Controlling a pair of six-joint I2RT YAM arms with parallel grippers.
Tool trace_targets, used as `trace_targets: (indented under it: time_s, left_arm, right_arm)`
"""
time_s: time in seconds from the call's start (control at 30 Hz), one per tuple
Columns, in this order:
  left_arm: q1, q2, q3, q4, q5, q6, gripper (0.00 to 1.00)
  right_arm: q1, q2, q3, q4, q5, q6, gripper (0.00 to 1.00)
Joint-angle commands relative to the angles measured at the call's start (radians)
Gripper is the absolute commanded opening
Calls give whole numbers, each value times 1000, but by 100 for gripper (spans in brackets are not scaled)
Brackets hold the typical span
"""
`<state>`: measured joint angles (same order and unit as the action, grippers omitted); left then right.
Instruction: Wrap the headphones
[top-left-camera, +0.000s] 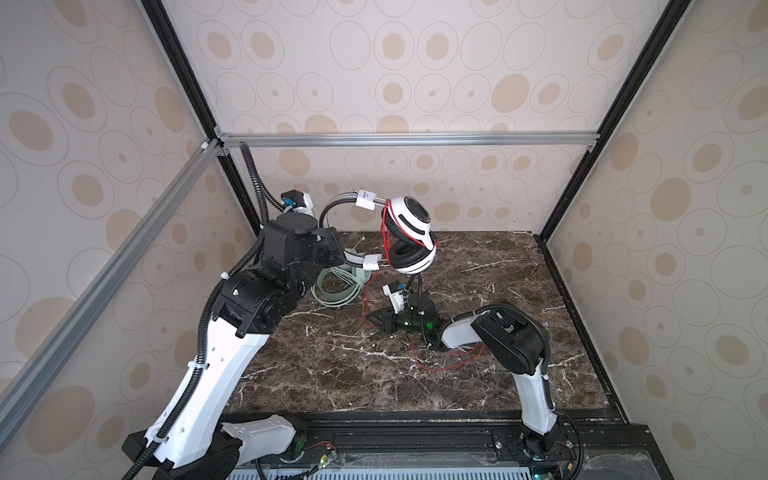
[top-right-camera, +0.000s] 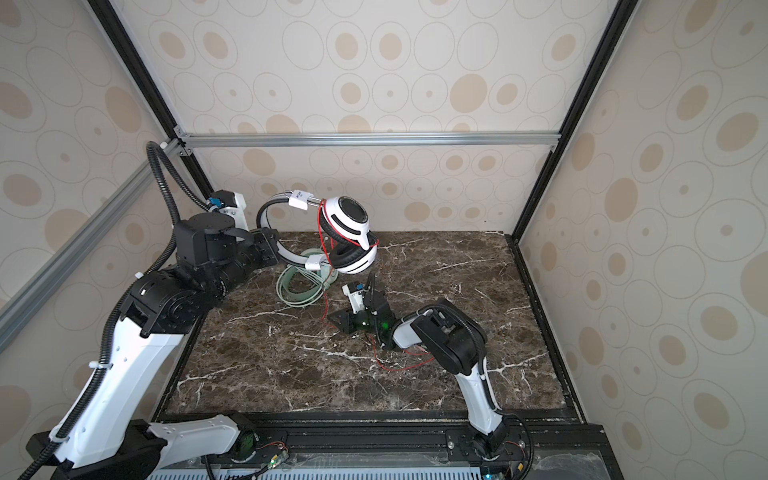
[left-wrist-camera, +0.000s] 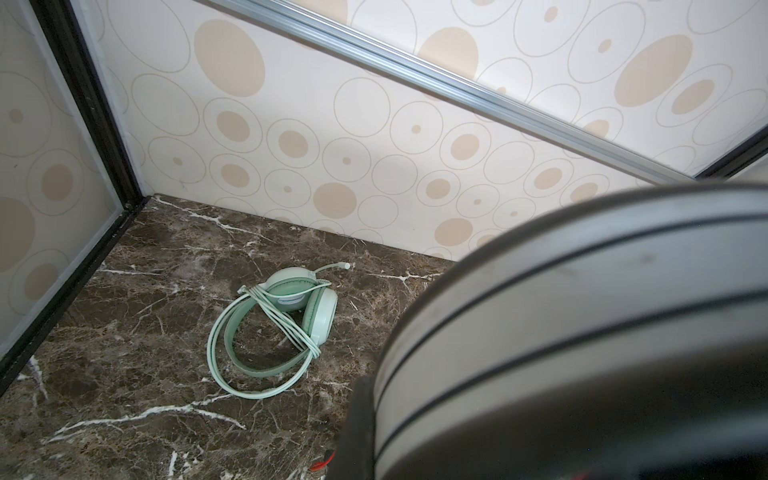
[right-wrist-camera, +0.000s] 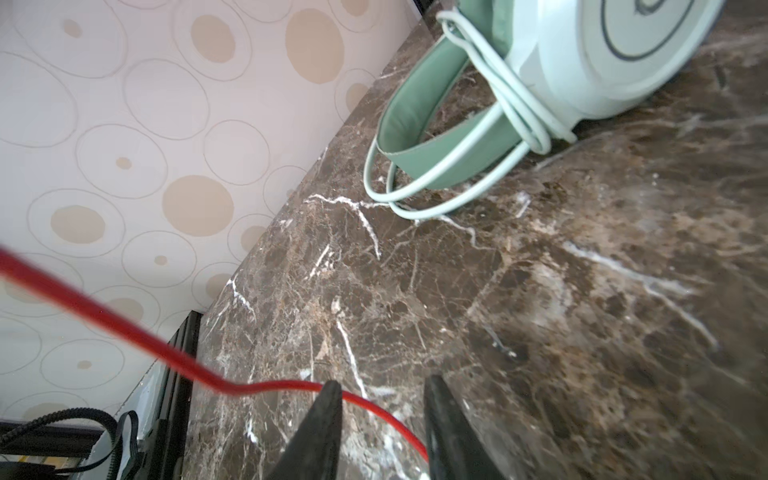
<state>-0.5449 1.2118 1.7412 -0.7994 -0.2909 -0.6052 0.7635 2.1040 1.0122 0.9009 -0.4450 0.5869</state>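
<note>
Your left gripper (top-left-camera: 337, 250) is clamped on the grey headband (left-wrist-camera: 582, 311) of the white-and-black headset (top-left-camera: 409, 222) and holds it up clear of the marble table (top-left-camera: 332, 374), toward the back. The two ear cups hang out to the right of that gripper, one above the other. In the left wrist view the headband sits right against the lens and hides the fingers.

The red cable (top-left-camera: 368, 299) makes a few turns over the ear cups, then drops from the headset to your right gripper (top-left-camera: 374, 320). That gripper lies low over the table, below the cups and nearer the front. In the right wrist view its jaws stand partly apart (right-wrist-camera: 382, 386), and the red cable (right-wrist-camera: 104, 320) comes in from the side and crosses the gap between them. The gap is wider than the cable, so nothing is pinched. Past the gripper, the slack runs in loose loops on the table under the right arm.

The mint-green headset (left-wrist-camera: 291, 291) lies flat on the table beneath the lifted one, well below your left gripper and near your right. Its pale green cable (left-wrist-camera: 286, 324) is wound across its band and cups. Neither gripper touches it.
</note>
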Motion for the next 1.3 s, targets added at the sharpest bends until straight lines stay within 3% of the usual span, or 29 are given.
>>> trace_targets:
  time_s: [0.0,0.27,1.07,1.27]
  left_arm:
    - [8,-37,63,58,-10,-19,0]
    - [10,-42,48,63,-11,-20,0]
    - [13,-42,27,72,-5,-24,0]
    - [14,-45,28,65,-19,-28,0]
  right_arm:
    - [9,-17,-21,97,1,32,34]
    - [15,-50,-59,99,-24,22,35]
    - [30,11,61,124,-52,53,39]
    - [33,33,72,143,-66,74,14]
